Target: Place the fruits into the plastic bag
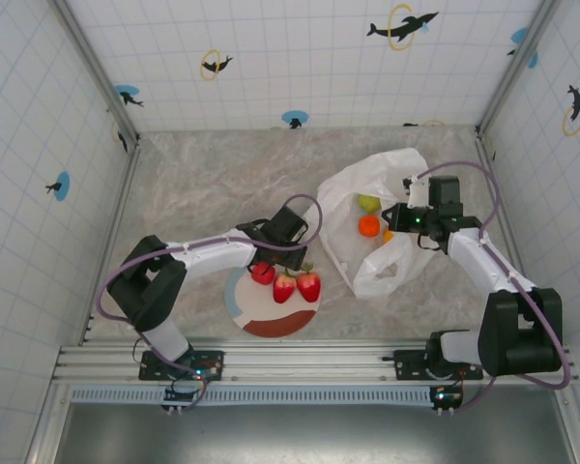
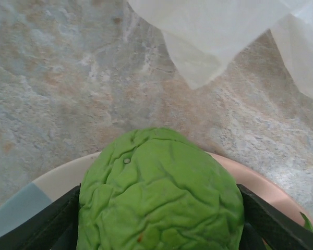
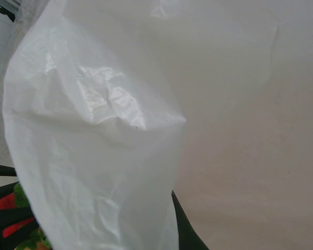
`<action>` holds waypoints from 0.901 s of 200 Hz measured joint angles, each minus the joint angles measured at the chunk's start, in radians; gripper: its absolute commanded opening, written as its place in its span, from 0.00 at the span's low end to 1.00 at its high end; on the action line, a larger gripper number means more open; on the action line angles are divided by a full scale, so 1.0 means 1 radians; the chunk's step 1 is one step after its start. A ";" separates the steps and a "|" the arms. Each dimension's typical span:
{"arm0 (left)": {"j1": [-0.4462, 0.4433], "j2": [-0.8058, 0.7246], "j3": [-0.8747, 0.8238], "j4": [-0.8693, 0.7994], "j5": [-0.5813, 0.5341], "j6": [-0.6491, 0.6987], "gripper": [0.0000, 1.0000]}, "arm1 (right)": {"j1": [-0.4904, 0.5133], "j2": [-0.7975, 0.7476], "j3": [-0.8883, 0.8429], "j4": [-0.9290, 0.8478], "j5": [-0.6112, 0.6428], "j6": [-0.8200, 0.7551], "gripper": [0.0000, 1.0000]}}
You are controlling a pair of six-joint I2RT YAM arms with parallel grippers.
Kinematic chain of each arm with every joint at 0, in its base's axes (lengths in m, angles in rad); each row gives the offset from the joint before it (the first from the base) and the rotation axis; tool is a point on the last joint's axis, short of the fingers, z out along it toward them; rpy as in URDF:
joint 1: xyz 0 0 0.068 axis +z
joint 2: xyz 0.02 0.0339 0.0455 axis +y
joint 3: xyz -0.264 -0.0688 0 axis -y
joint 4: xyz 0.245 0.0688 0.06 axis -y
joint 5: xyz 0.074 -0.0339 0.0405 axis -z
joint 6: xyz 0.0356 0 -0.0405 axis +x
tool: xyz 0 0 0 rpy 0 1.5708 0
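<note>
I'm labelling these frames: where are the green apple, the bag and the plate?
green apple (image 2: 159,200), top view, inside the bag.
bag (image 1: 387,275), top view, near white fold.
plate (image 1: 271,329), top view, bare near rim.

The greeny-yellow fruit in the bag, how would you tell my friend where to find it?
Find the big white plastic bag on the right side of the marble table. A few fruits lie inside its open mouth, and the yellow-green fruit is the one farthest back. The orange ball right beside it is bright orange; this one alone is yellow-green.
</note>
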 measured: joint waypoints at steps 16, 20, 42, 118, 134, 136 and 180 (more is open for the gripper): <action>0.000 -0.024 -0.025 0.016 -0.019 -0.008 0.65 | 0.000 0.000 0.000 0.000 0.000 0.000 0.00; 0.000 -0.032 -0.031 0.016 -0.024 -0.011 0.65 | 0.000 0.000 0.000 0.000 0.000 0.000 0.00; 0.000 -0.104 -0.064 0.036 -0.047 -0.019 0.64 | -0.002 0.000 0.000 0.000 -0.001 0.000 0.00; -0.133 -0.211 -0.011 0.235 0.098 -0.018 0.65 | -0.006 0.000 0.000 0.004 -0.004 0.004 0.00; -0.161 -0.132 0.069 0.260 0.124 -0.013 0.65 | -0.006 0.000 0.000 0.007 -0.005 0.006 0.00; -0.164 -0.119 0.079 0.264 0.127 -0.012 0.64 | -0.006 0.000 0.000 0.007 -0.005 0.007 0.00; -0.171 0.118 0.270 0.264 0.138 0.041 0.65 | -0.006 0.000 0.000 0.006 -0.003 0.011 0.00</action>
